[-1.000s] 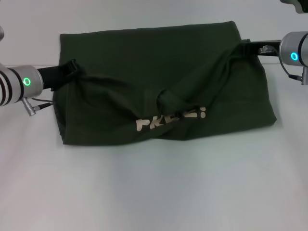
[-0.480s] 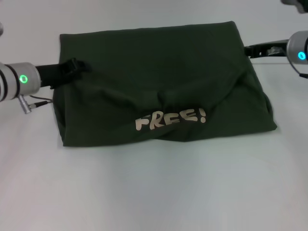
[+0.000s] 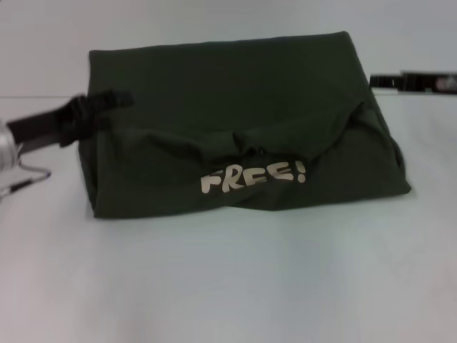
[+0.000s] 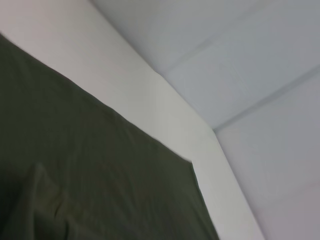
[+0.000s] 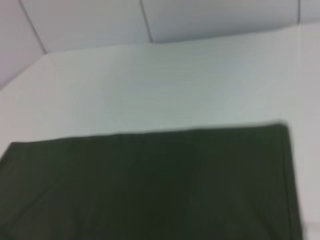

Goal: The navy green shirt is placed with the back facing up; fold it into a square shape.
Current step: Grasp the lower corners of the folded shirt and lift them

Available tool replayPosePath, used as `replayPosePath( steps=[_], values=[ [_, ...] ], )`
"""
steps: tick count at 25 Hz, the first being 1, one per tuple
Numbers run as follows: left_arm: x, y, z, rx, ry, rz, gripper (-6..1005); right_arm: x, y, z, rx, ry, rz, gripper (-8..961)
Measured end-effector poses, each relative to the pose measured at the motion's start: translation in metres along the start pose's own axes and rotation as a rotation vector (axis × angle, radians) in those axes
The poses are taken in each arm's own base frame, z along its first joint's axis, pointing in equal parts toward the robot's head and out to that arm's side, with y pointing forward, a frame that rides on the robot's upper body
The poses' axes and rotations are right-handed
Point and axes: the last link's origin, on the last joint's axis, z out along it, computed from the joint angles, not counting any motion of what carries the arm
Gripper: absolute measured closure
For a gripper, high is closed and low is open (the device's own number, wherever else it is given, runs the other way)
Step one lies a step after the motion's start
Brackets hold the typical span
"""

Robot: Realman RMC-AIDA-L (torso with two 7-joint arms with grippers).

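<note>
1. Navy green shirt (image 3: 235, 121) lies folded into a broad bundle on the pale desk (image 3: 235, 286), its near edge carrying the pale word "FREE!" (image 3: 253, 176).
2. Rumpled folds bunch just behind the lettering, toward the bundle's right end.
3. Left jaws (image 3: 107, 100) move above the shirt's left edge, dark and blurred; whether they are parted or closed I cannot tell.
4. Right jaws (image 3: 378, 81) sit just off the far right corner, apart from the cloth; their gap is likewise unreadable.

Both wrist views cut off the navy green shirt (image 3: 235, 128); the right hand (image 3: 378, 82) is blurred.
</note>
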Motion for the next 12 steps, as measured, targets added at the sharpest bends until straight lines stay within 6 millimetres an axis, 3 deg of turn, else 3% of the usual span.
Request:
replayPosePath(
  steps=[2,6,12],
  values=[
    [-0.009,-0.006,-0.009,-0.009,-0.016,0.058,243,0.024,-0.01,-0.015,-0.079,-0.009,0.108,291],
    [-0.028,-0.028,-0.022,0.04,-0.028,0.167,62,0.047,-0.015,-0.032,-0.185,-0.042,0.21,205],
    [-0.048,-0.05,-0.023,0.144,-0.058,0.223,63,0.072,-0.022,-0.051,-0.319,-0.097,0.32,95]
  ],
)
